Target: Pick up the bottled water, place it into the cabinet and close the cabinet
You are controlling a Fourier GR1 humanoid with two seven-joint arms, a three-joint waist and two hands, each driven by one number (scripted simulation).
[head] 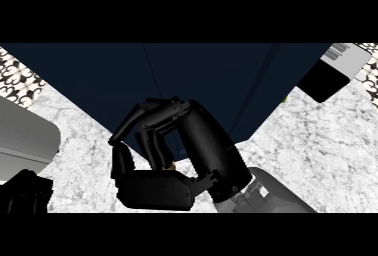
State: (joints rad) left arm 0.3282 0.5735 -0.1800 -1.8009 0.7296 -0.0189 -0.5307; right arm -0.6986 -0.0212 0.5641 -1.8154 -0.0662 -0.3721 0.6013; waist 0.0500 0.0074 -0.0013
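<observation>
My right hand hangs over the dark navy cabinet, which fills the upper middle of the head view. Its fingers curl down and back toward the thumb. Only a thin tan sliver of the bottled water shows inside that curl; the rest is hidden by the hand. The cabinet's navy face shows faint vertical seams, and I cannot tell whether its door stands open. My left hand shows only as a dark shape at the lower left edge.
The white marble counter spreads on both sides of the cabinet. A grey rounded appliance sits at the left edge. A black and white boxy object lies at the top right. A patterned wall strip shows at the upper left.
</observation>
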